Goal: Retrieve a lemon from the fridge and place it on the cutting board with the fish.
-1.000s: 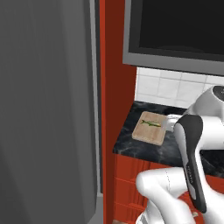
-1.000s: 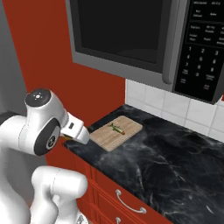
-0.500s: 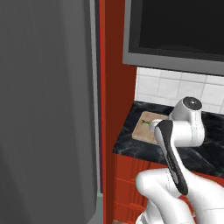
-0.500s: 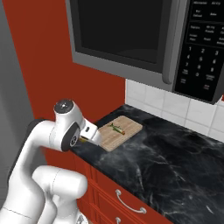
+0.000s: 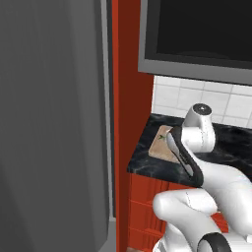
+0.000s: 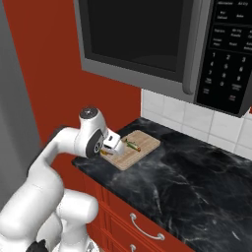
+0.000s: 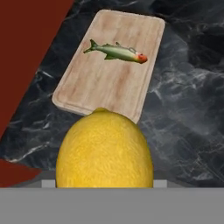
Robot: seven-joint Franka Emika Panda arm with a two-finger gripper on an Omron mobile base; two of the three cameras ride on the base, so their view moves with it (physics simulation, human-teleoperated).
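The yellow lemon [image 7: 105,151] sits between the jaws of my gripper [image 6: 110,148], which is shut on it; the fruit hides the fingertips in the hand view. Ahead of it, the tan cutting board [image 7: 109,87] lies on the black marble counter with a small green fish [image 7: 117,51] on its far half. From the right base view the hand hovers at the near left end of the cutting board [image 6: 142,146], and the fish [image 6: 132,144] lies just beyond it. The grey fridge [image 5: 49,123] stands at the left with its door open. My arm covers most of the cutting board [image 5: 160,146] in the left base view.
A dark microwave [image 6: 147,44] hangs low over the counter [image 6: 197,177]. A red cabinet panel [image 5: 129,98] stands between fridge and counter. White tiles [image 6: 197,120] back the counter, and red drawers with pale handles [image 6: 145,229] sit below it.
The arm has stretched forward and right toward the counter, carrying the lemon up to the near end of the cutting board. The grip has stayed the same.
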